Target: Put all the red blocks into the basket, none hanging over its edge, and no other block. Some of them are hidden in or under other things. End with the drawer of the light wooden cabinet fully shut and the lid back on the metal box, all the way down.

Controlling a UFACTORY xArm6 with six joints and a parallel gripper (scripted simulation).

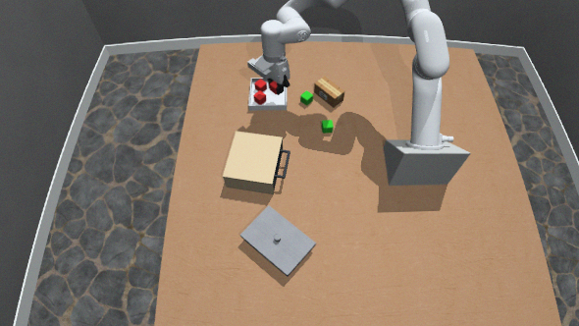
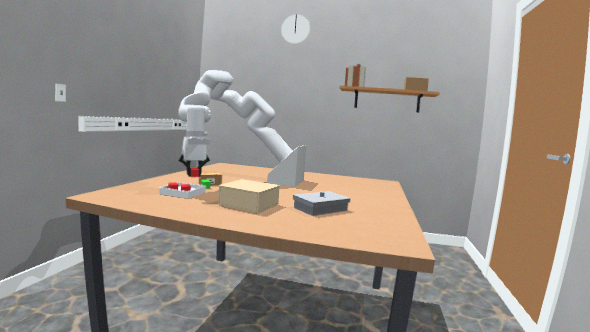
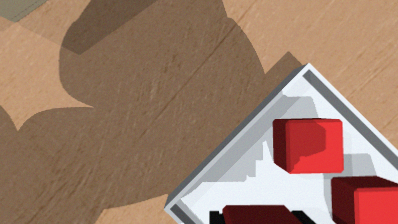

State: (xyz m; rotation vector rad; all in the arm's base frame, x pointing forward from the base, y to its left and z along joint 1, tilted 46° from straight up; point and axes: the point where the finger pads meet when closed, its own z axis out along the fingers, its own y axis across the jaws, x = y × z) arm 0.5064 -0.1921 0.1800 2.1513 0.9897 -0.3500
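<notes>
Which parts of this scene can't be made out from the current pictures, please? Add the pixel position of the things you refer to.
- Inside of the metal box (image 2: pixel 321 206): covered by its lid (image 1: pixel 289 252) (image 2: pixel 320 198) in the top and exterior views.
- Inside of the cabinet (image 1: pixel 255 157) (image 2: pixel 248 195): hidden by its walls and top.
- Held red block (image 2: pixel 195 172) (image 3: pixel 260 214): cut off by the wrist view's bottom edge.
- Basket's (image 1: pixel 268 107) (image 2: pixel 181 195) (image 3: pixel 235 135) far side: outside the wrist view.
</notes>
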